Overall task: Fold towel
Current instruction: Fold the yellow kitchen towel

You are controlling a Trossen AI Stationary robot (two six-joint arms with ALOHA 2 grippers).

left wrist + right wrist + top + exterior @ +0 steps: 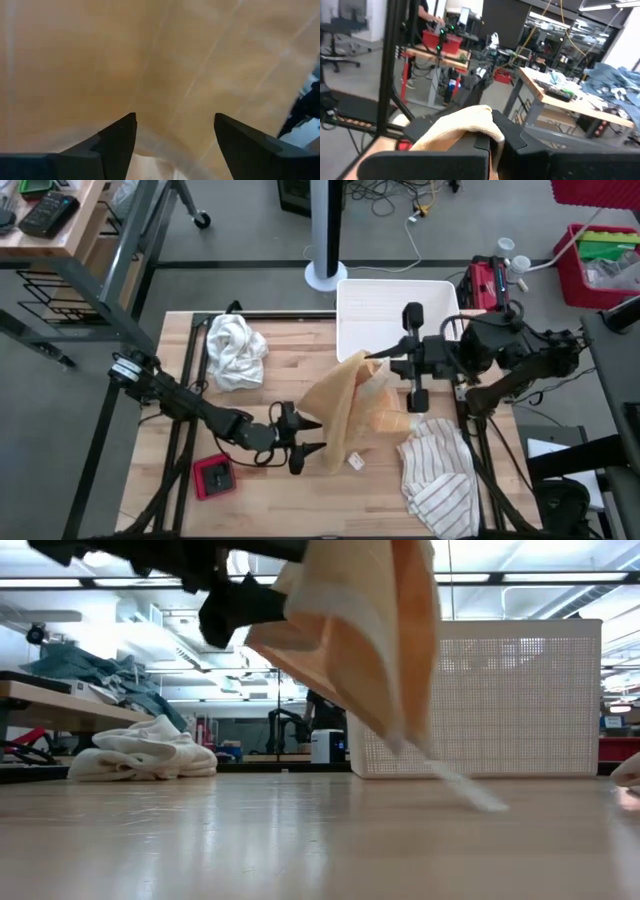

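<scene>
A tan-orange towel (pixel 345 405) hangs in folds over the middle of the table, held up at its top by my shut right gripper (pixel 378 359). In the low view the towel (pixel 370 650) hangs as a cone, and a white tag (pixel 470 790) at its lower end reaches down to the tabletop. My left gripper (pixel 310 438) stands open at the towel's near left side, pointing at it. In the left wrist view the cloth (pixel 165 65) fills the picture in front of the spread fingers (pixel 175 135); whether they touch it, I cannot tell. My right gripper pinches a bunched upper part of the towel (pixel 470 120) between its two fingers, several layers gathered together. The fingers lie about level and come from the table's right side. The towel hangs below them in loose folds, only its lowest end reaching the table.
A crumpled white towel (pixel 235 350) lies at the far left, a striped towel (pixel 440 475) at the near right. A white basket (pixel 395 300) stands at the far edge. A small red object (pixel 213 476) lies near the front left.
</scene>
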